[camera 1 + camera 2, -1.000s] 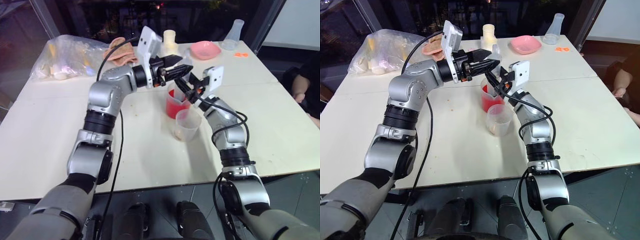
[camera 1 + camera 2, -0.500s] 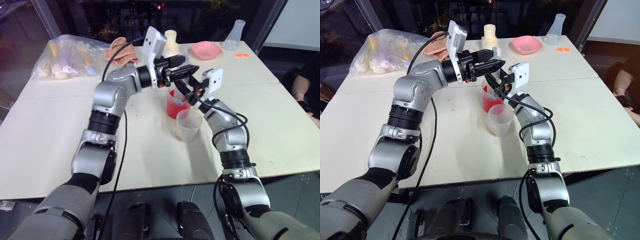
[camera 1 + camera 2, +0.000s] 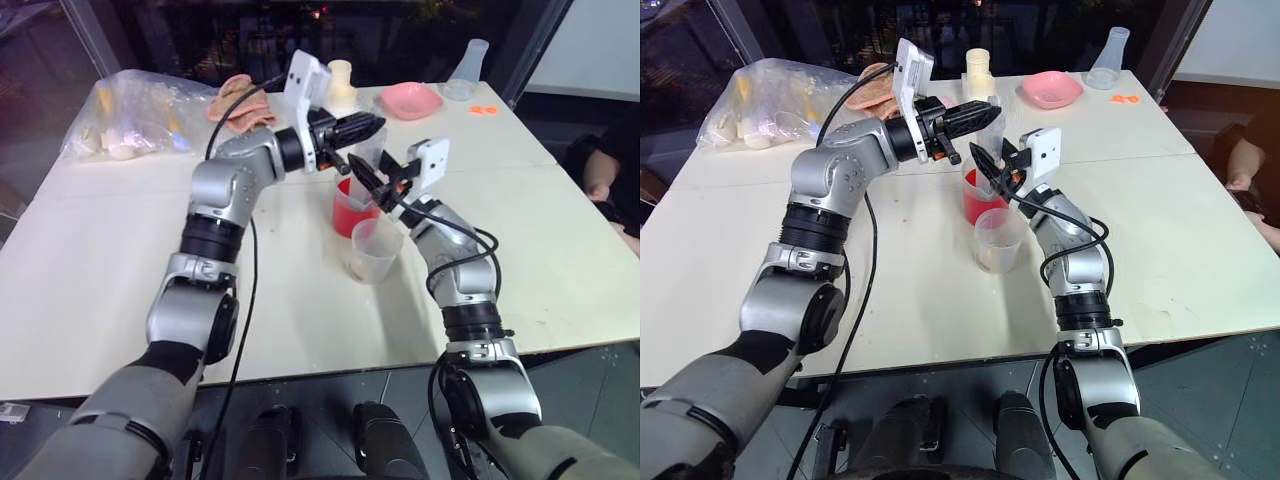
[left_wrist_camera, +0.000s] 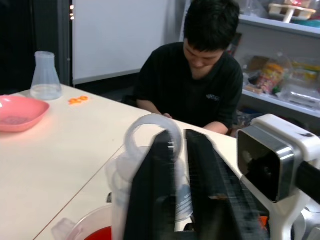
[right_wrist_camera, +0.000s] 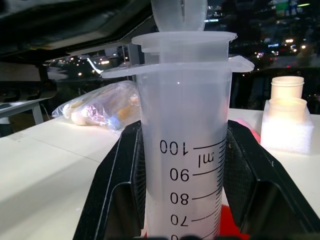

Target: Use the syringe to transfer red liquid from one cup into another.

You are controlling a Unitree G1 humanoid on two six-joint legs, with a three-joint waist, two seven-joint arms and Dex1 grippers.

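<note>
Left tool [image 3: 368, 128] newly closed, apparently on plunger ring [image 4: 150, 137], right tool [image 3: 372, 180] gripping one syringe [image 5: 182, 145], two cups.

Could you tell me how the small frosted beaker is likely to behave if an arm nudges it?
The frosted beaker looks thin-walled and nearly empty, so it is probably light and would slide or tip easily. It stands right beside the red beaker, so a knock might carry into that one.

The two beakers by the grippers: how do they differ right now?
The larger beaker looks vividly red with liquid; the smaller beaker is frosted and nearly colourless. The larger one stands farther from the robot, under the syringe that the right gripper holds; the smaller one stands nearer, with nothing over it. Both are clear plastic, upright on the white table, close together.
</note>
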